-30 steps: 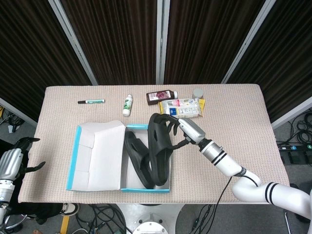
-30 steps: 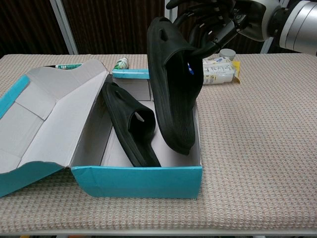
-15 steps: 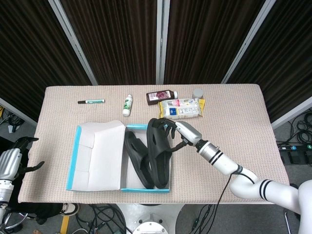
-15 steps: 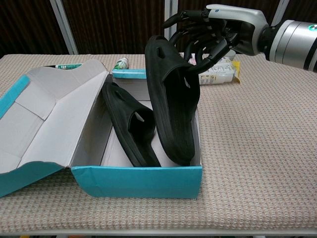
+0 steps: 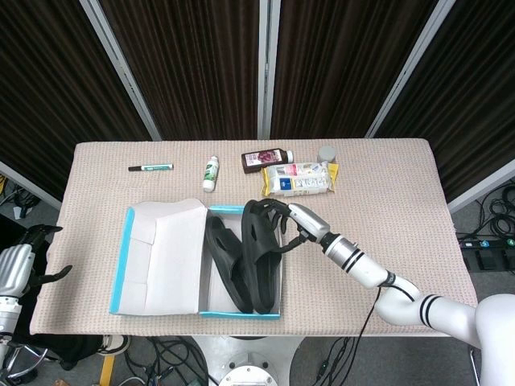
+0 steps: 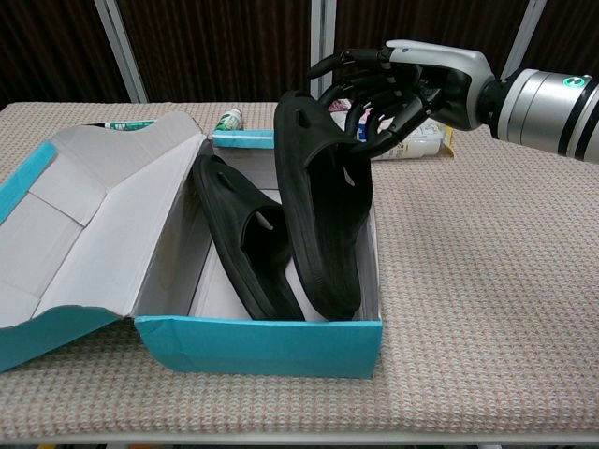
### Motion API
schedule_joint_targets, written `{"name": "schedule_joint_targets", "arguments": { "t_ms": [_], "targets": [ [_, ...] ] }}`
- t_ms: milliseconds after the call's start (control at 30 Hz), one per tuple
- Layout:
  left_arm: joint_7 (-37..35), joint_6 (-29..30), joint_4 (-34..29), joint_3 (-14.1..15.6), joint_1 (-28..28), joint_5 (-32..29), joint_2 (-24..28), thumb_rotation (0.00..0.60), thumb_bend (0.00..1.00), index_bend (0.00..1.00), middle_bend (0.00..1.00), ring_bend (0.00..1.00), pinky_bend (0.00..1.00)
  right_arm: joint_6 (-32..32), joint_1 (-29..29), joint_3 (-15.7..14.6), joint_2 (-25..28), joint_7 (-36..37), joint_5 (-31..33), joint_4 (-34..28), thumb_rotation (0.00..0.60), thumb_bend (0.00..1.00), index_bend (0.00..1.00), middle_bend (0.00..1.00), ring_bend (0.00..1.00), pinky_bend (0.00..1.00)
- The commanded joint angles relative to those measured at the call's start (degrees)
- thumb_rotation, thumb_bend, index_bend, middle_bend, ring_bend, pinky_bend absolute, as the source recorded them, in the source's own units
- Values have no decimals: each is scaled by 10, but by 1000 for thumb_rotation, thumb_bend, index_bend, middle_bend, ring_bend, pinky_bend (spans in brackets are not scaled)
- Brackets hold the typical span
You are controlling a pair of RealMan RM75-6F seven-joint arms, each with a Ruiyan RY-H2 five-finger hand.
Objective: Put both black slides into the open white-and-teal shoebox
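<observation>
Nearly done: both black slides sit inside the white-and-teal shoebox (image 6: pixel 281 342).
First slide (image 6: pixel 245 238): lies in the box, tilted on its side.
Second slide (image 6: pixel 323 210): heel down against the box's right wall, toe above the rim, not yet let go.
Right robot hand (image 6: pixel 388 89): reaches in from the right, fingers curled round the second slide's strap, gripping it.
Left robot hand (image 5: pixel 20 269): off the bench's left edge, fingers apart, holding nothing.
Left to do: release and settle it flat.

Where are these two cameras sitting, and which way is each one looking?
Head view: high up, looking steeply down on the table; shows the right hand, its arm, and the left hand off the table's edge.
Chest view: low at the table's near edge, facing forward and down across it; only the right hand shows.
Both share the shoebox and the slide it holds.
</observation>
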Motion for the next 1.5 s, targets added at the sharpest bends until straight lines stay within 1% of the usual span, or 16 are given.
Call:
{"name": "schedule_joint_targets", "arguments": {
  "t_ms": [33,267,600,867,1000,1067,1200,1333,1400,1500],
  "targets": [
    [0,0,0,0,0,0,0,600,170,235,222,132,225,-4,1,-8,-3,8,-3,9,600,26,181,561,463,571],
    [2,0,1,0,0,0,-1,600,170,235,222,132,225,-20,8,-19,-10,21,-5,36,600,26,181,562,463,572],
    [3,0,4,0,1,-2,-3,600,170,235,222,132,225,-37,19,-29,-28,-8,-6,71,600,29,181,561,463,573],
    [0,1,6,0,3,-3,-5,600,170,235,222,132,225,-52,29,-31,-37,-18,-2,81,600,30,181,557,463,573],
    [-5,0,7,0,3,-3,-5,600,170,236,222,132,225,-45,30,-31,-30,-20,-6,72,600,5,179,514,438,553],
    [-7,0,8,0,4,-2,-5,600,170,236,222,132,225,-43,32,-33,-23,-20,-10,63,600,0,163,486,406,524],
    [-11,0,10,1,5,-2,-6,600,170,236,222,132,225,-41,34,-35,-9,-21,-14,47,600,0,127,392,268,417],
    [-14,0,10,1,4,-1,-6,600,170,236,221,132,225,-48,39,-39,5,-22,-16,32,600,0,33,290,140,309],
    [-14,-1,10,1,4,0,-6,600,170,236,221,132,225,-53,41,-41,11,-23,-17,25,600,0,5,249,96,278],
    [-14,-1,9,1,4,0,-5,600,170,235,221,132,225,-54,41,-43,16,-26,-15,18,600,0,0,218,56,258]
  ]
}}
